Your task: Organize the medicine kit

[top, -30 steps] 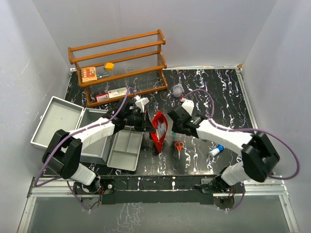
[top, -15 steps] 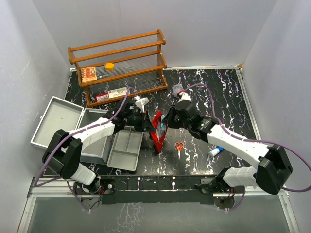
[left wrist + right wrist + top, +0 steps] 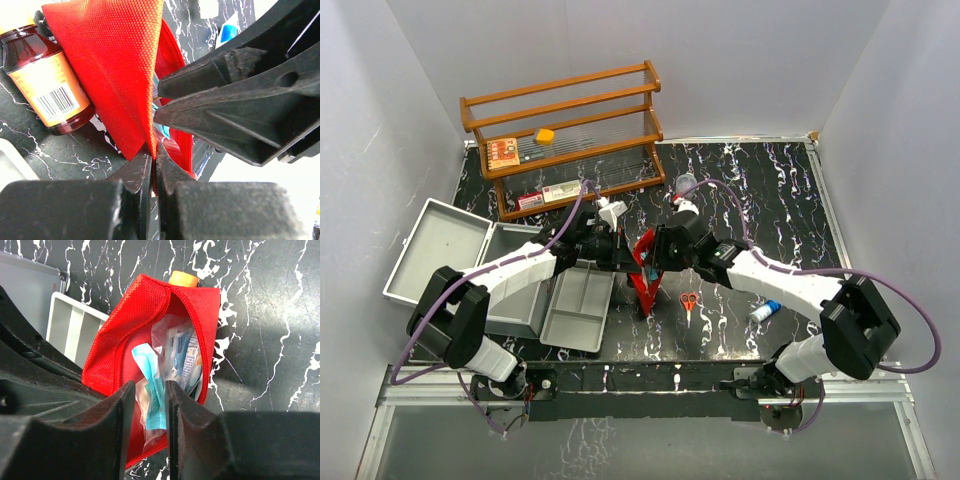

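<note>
— Right pincer (image 3: pixel 146 390) is now sitting closer to the red pouch (image 3: pixel 646 285) than one second ago, and its jaws are closing, yes?
— Yes. They are standing a little apart at the open mouth of the pouch, over a teal packet (image 3: pixel 150 370). I cannot tell if they are touching it.
— And what is the left pincer (image 3: pixel 154 150) doing?
— It is clenching the edge of the pouch, which is standing on its edge on the desk (image 3: pixel 770 200).
— Where is the medicine kit (image 3: pixel 440 245) sitting?
— It is sitting at the left side of the desk with its lid open. Its grey tray (image 3: pixel 575 310) is lying outside, between the case and the pouch.
— What else is lying around?
— A brown bottle (image 3: pixel 45 75) is lying just beside the pouch. Small scissors (image 3: pixel 688 300) are lying to the right of the pouch, and a blue-capped tube (image 3: pixel 766 310) is lying further right. A wooden rack (image 3: pixel 560 130) is standing at the far edge.
</note>
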